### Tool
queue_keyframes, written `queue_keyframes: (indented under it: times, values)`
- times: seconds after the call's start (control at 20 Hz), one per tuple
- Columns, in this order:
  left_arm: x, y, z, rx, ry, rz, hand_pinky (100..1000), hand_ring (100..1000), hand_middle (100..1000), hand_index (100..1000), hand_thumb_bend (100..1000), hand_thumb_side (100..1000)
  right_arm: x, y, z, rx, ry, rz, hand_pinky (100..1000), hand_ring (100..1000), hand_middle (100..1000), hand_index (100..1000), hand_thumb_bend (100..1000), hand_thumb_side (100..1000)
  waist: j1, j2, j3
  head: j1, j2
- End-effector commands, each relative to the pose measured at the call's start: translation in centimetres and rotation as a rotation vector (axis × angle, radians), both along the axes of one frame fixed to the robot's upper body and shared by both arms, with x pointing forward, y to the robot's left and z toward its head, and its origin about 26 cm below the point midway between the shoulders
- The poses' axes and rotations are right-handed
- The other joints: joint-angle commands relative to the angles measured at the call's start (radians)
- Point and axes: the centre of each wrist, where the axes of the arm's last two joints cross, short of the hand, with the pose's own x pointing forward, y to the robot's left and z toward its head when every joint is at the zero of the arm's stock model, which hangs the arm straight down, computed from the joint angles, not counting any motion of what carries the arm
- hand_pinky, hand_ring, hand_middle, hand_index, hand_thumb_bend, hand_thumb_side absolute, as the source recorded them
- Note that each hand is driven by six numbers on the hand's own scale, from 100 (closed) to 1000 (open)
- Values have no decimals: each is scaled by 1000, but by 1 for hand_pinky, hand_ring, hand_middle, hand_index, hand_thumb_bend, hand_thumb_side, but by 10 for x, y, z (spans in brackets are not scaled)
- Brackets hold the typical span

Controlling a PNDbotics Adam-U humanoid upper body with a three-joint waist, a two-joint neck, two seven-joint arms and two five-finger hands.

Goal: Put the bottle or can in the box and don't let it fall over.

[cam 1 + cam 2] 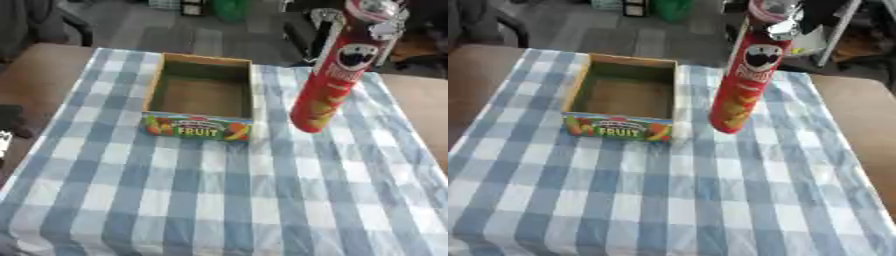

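Observation:
A tall red crisp can [337,75] with a face logo leans slightly, its top toward the upper right. My right hand [387,27] comes in from the upper right and is shut on the can's top end. The can's base hangs just right of the box's front right corner; I cannot tell whether it touches the cloth. The open cardboard box [197,127] has a colourful "FRUIT" front and nothing inside. It stands on the blue-and-white checked cloth [219,190] at the back left. A dark shape at the left edge is likely my left hand [9,120].
The cloth covers a brown table [859,115] that shows bare at both sides. A dark chair [52,22] and floor clutter lie beyond the far edge. Open cloth stretches in front of the box.

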Motion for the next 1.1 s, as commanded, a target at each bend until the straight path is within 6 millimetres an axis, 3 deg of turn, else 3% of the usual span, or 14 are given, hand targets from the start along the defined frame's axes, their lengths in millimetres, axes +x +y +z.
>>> queue_keyframes:
  times: [0.05, 0.4, 0.75, 1.1]
  values:
    - [2, -6, 11, -1, -37, -34, 685, 511, 529, 684, 402, 638, -3, -2, 22, 40, -69, 2, 318, 456, 644, 781, 172, 439, 6, -2, 18, -31, -22]
    - [8, -16, 20, -8, -66, -81, 686, 510, 528, 684, 404, 637, 2, 21, 33, 61, -135, 61, 319, 455, 648, 781, 166, 431, 1, 29, 87, -102, -62]
    - [12, -26, 30, -11, -97, -133, 686, 510, 528, 684, 398, 636, 10, 41, 26, 48, -145, 96, 331, 466, 663, 796, 164, 406, -5, 59, 148, -171, -89]
    - [13, -28, 33, -9, -103, -145, 686, 509, 528, 684, 405, 637, 17, 38, 9, -5, -179, 39, 359, 488, 682, 794, 168, 411, -16, 71, 159, -191, -98]
